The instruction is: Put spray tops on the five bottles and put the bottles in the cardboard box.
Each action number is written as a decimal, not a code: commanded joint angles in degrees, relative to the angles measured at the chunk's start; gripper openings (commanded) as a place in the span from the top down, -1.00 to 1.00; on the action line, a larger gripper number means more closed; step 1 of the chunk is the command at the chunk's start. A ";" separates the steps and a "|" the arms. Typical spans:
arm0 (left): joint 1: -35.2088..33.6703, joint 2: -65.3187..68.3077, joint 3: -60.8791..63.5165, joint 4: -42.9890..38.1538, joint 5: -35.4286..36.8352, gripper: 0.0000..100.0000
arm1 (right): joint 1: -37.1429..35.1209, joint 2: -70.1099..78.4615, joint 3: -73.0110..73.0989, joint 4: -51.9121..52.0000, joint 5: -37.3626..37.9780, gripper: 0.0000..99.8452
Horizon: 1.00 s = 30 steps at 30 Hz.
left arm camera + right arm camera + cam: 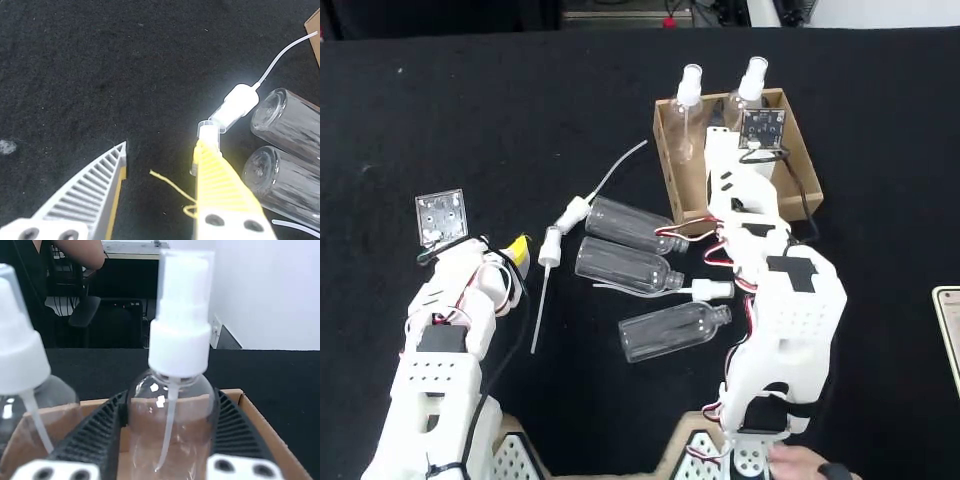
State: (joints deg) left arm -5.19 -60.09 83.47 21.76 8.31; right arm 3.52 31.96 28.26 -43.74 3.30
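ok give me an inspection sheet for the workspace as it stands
surface: black cloth table under everything.
job's things: cardboard box contains the held bottle and a second capped bottle, both upright; three open bottles and three loose spray tops lie on the cloth.
clutter: pale flat thing at the table's edge, cannot tell what.
grippers: left tool open, low beside a spray top; right tool part open around the held bottle in the box.
cables: wires along the right arm; yellow thread on the left tool.
surroundings: white wall behind the table.
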 commanded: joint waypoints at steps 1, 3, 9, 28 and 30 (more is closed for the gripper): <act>-0.04 -0.35 -0.48 -1.05 0.26 0.58 | -0.26 -2.42 -0.48 -1.32 0.18 0.63; -0.04 -0.35 -0.48 -1.05 0.26 0.58 | 0.00 -3.47 0.48 -1.32 -0.09 0.63; -0.04 -0.35 -0.48 -1.05 0.26 0.58 | -0.35 -5.58 2.95 -1.32 -0.18 0.63; -0.13 -0.35 -0.48 -1.05 0.18 0.58 | -0.35 -5.67 3.03 -1.23 -0.18 0.62; -0.13 -0.35 -0.48 -1.05 0.18 0.58 | -0.35 -5.67 3.03 -1.23 -0.18 0.62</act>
State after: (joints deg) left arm -5.19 -60.09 83.47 21.76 8.31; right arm 3.52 30.64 31.52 -43.82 3.21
